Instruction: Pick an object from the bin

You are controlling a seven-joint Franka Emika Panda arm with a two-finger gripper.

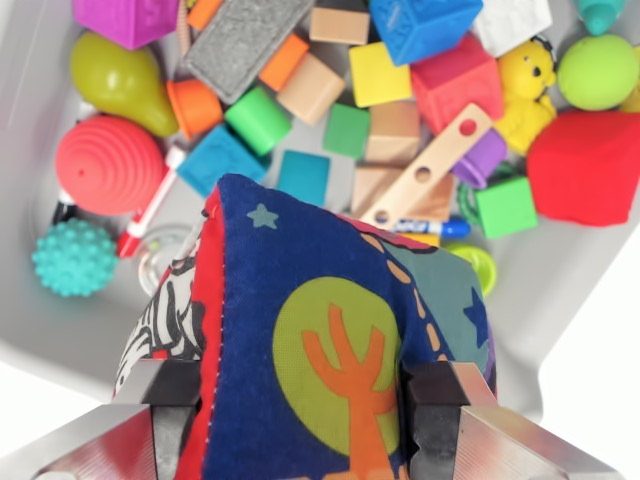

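Note:
A soft fabric cube [310, 330], dark blue with a green circle, an orange tree shape, stars and a red edge, fills the lower middle of the wrist view. My gripper [305, 415] is shut on it, one metal finger [170, 400] pressing its left side and the other finger [440, 405] its right side. The cube hangs above the grey bin [40, 300], which is packed with toys below it. The cube hides whatever lies directly beneath it.
In the bin lie a red ridged ball [108, 163], a teal spiky ball [73, 257], a green pear [122, 82], a grey block [245, 40], wooden blocks [312, 88], a yellow bear [527, 85], a red soft shape [585, 165], a marker [150, 205] and several coloured blocks.

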